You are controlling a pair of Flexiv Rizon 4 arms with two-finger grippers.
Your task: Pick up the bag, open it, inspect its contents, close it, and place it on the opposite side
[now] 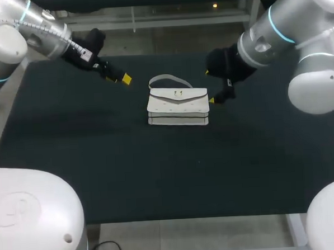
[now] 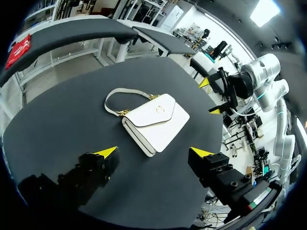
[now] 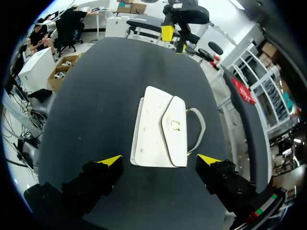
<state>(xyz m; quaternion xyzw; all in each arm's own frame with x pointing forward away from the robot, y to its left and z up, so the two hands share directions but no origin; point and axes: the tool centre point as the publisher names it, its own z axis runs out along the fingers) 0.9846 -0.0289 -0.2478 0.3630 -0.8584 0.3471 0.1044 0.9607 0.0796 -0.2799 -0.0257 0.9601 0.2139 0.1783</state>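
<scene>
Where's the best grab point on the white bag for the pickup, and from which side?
Probably the strap: it loops clear of the bag at its far edge, leaving room for one of the fingers inside the loop. Come down from above there. The bag lies flat, flap up, so its body offers only low side edges.

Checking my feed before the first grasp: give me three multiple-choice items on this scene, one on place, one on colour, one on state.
1. Where is the bag? A) in the middle B) held in a gripper C) at the near edge
2. Its colour? A) black B) red C) white
3. Its flap? A) thrown open B) folded shut C) missing

Answers: 1 A, it lies on the table between the left gripper and right gripper, touched by neither. 2 C, white with a gold clasp. 3 B, the flap lies flat over the front.
</scene>
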